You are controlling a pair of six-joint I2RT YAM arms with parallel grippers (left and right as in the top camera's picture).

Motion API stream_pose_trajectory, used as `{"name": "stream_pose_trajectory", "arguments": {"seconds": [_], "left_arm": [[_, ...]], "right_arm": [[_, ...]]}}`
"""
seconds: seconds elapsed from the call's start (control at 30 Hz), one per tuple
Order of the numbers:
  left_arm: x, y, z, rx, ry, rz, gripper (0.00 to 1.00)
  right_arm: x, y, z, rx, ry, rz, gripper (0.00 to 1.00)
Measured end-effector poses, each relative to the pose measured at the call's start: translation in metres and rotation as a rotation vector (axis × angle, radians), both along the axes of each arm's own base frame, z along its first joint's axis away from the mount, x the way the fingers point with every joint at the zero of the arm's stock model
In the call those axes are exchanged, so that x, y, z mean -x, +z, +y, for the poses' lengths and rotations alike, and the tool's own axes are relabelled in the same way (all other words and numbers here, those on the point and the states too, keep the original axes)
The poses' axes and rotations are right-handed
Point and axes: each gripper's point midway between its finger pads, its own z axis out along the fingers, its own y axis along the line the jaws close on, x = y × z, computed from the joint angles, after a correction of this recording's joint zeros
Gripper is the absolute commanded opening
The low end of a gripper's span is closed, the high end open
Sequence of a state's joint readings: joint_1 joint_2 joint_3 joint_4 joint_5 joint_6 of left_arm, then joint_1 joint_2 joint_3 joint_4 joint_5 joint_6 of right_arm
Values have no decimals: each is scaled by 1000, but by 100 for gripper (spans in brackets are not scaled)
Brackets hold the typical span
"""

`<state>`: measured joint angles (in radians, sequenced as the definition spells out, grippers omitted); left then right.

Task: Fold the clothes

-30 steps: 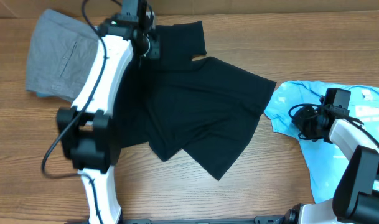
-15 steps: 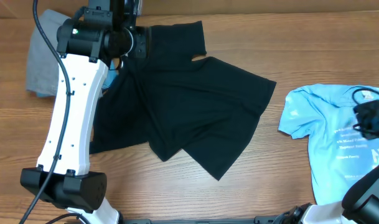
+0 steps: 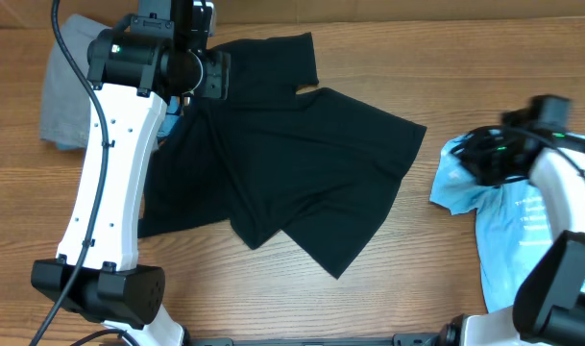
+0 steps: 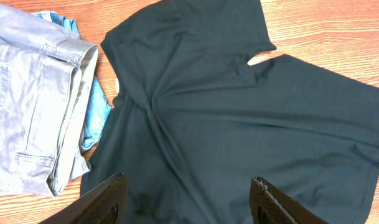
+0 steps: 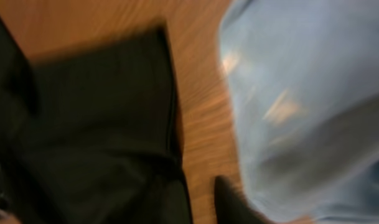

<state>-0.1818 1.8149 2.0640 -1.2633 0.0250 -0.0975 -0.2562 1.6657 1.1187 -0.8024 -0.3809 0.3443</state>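
Hovering with jaws spread and empty, your left gripper (image 4: 188, 200) was the nearer one, the black T-shirt (image 4: 239, 124) lying directly beneath it.

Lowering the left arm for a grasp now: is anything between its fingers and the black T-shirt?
Nothing visible. The open left fingers hang directly above the black T-shirt, bare cloth between them; the grey garment lies off to one side.

Centre of frame: black T-shirt (image 3: 311, 163), spread open but creased, lying askew, one short sleeve toward the upper edge, a fold overlapping near its lower edge. Right edge: light-blue printed T-shirt (image 3: 503, 255), rumpled. Upper left: grey denim garment (image 3: 60, 91), folded, pocket uppermost, just beside the black T-shirt.
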Motion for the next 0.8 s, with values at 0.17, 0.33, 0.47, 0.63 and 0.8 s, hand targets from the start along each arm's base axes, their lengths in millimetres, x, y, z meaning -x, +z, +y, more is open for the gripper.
{"name": "stream_pose_trajectory", "arguments": {"seconds": [0.17, 0.33, 0.47, 0.63, 0.8], "left_arm": [[2, -1, 0, -2, 0, 9, 66], [4, -2, 1, -6, -3, 17, 66], [5, -3, 2, -10, -1, 24, 68], [9, -6, 8, -40, 13, 40, 67], [11, -8, 14, -79, 14, 51, 69]], "right_arm": [[14, -41, 8, 142, -48, 122, 10], [16, -72, -26, 226, -172, 181, 10], [21, -76, -63, 253, -291, 201, 11], [53, -76, -135, 285, -530, 266, 4], [93, -66, -182, 146, -736, 331, 28]]}}
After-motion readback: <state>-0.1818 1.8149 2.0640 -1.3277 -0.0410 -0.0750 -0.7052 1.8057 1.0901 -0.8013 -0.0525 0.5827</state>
